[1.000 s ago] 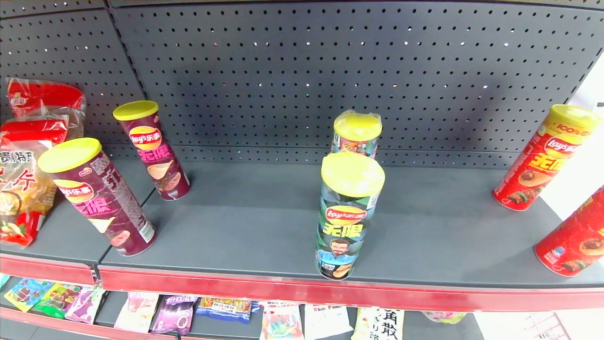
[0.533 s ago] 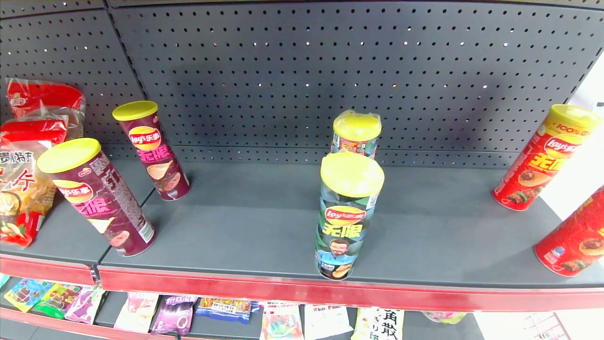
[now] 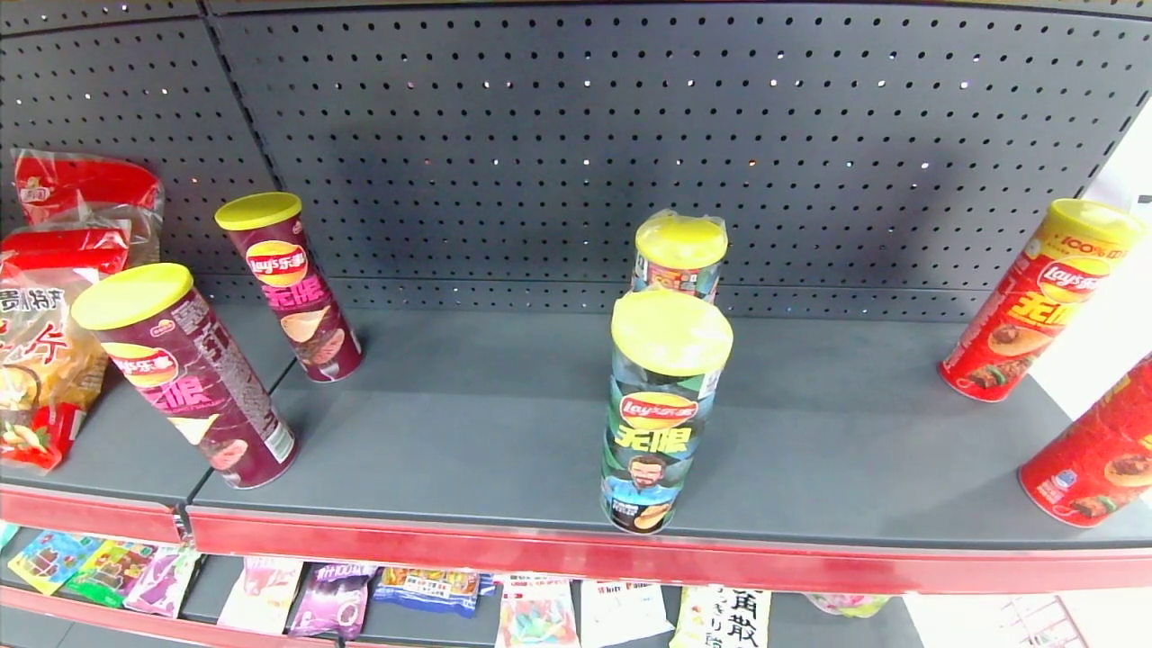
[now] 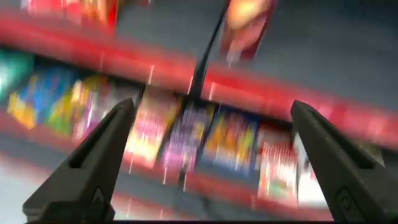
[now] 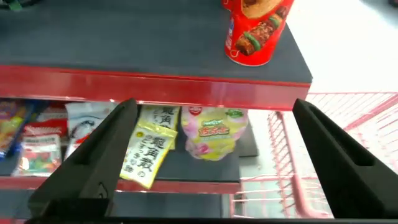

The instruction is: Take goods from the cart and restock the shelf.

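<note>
Pink cart (image 5: 273,179) beyond parted right hand (image 5: 214,104)

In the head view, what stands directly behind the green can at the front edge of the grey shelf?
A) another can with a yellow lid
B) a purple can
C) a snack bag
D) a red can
A: a second can with a yellow lid stands right behind the green can, close to the back panel.

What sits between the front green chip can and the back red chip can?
Nothing. In the head view, the grey shelf deck between the front green chip can and the back red chip can is bare.
</note>
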You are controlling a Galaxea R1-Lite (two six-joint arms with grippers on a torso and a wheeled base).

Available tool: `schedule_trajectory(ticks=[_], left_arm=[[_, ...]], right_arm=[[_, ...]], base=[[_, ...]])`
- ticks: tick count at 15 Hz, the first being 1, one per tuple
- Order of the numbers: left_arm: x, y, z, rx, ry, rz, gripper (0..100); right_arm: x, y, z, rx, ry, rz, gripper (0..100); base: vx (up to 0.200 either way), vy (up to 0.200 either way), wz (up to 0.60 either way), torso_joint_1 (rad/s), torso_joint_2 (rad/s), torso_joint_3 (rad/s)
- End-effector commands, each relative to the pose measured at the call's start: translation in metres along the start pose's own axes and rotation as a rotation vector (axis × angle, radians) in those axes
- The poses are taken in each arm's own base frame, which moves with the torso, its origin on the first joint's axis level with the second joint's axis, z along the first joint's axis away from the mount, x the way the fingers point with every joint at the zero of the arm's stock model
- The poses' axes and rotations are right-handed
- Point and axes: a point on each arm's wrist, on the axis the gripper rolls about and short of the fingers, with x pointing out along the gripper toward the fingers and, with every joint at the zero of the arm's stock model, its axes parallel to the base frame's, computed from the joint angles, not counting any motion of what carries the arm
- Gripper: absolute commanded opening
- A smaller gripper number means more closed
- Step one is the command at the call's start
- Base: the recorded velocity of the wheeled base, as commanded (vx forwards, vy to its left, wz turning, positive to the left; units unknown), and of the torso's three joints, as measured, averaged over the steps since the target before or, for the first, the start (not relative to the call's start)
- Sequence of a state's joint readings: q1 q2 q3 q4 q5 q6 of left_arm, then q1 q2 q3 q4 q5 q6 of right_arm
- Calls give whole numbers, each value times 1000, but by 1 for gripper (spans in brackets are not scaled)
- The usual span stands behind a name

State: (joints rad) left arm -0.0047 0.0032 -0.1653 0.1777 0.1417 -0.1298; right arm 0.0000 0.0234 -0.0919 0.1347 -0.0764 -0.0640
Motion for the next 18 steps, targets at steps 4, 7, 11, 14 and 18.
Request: schedule_trajectory(ticks=[4,7,11,14,18], left_arm=[[7,1,-16,60,33,-9,100],[7,1,-17,98,32,11,100],[8,1,-17,150,34,15,100],[8,2,-17,152,32,29,100],[8,2,-17,173,32,30,100]], right_arm=[[-1,0,-3,13,-18,8,100],[2,1,-4,-4,-51,5,100],[3,1,-5,-9,-73,13,100],[6,1,-4,-48,-137,4,100],[5,1,-2,-122,-164,-10,100]], base=[[0,0,0,0,0,0],[0,0,0,0,0,0],[0,0,0,0,0,0],[0,0,0,0,0,0],[0,0,0,0,0,0]])
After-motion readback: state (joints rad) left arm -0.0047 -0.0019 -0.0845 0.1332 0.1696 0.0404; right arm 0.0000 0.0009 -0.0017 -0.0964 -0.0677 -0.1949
